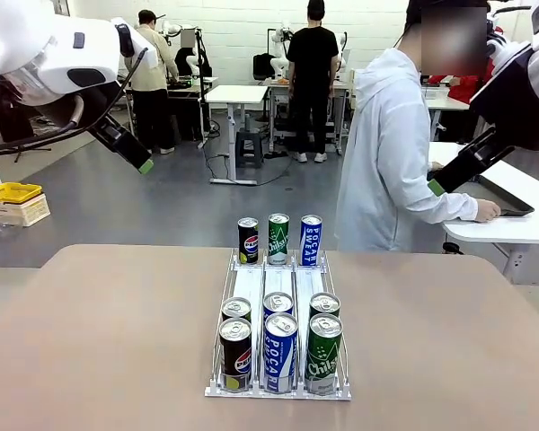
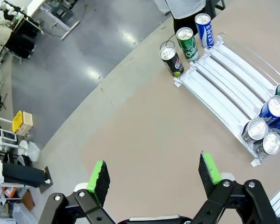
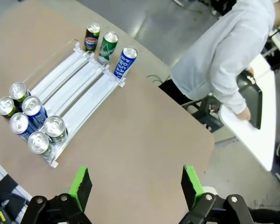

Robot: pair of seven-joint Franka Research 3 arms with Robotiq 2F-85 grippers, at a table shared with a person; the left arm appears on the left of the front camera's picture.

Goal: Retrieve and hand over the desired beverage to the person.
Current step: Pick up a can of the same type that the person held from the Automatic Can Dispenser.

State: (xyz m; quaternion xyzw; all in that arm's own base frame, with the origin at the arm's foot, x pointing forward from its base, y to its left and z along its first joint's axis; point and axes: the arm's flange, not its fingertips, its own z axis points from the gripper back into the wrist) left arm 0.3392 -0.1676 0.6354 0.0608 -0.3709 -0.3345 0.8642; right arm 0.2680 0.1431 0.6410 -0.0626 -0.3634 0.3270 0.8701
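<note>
**Left gripper** [image 2: 154,170]: jaws spread wide, nothing between the green pads [image 2: 99,176]. Held high over the left part of the table [image 2: 144,126].

**Right gripper** [image 3: 136,179]: likewise spread and empty. Held high over the table's right part.

**Rack** [image 1: 251,285]: clear, three lanes, at the table's middle, lanes running from the robot toward the far edge.

**Near row, at the robot's end of the rack:** near Pepsi can [image 1: 235,356] in the left lane, near Pocari Sweat can [image 1: 280,352] in the middle, near Chilsung can [image 1: 323,355] in the right. One more can stands just behind each, labels mostly hidden.

**Far row, at the rack's far end:** far Pepsi can [image 1: 248,240], far Chilsung can [image 1: 278,237], far Pocari Sweat can [image 1: 311,240], side by side.

**Person** [image 1: 386,153]: white hooded coat, beyond the table's far right edge, turned toward a side table [image 1: 512,229], one hand by a black tray [image 3: 252,98].

**Desired beverage:** which can is wanted cannot be told.

**Bearing:** every can stands upright, long axis vertical, so I judge a sideways grasp round the body fits. The cans lie below and forward of both grippers, between them. The left arm looks nearer the Pepsi lane, the right arm nearer the Chilsung lane. The right arm is also on the person's side, which would likely favour it for the handover.
</note>
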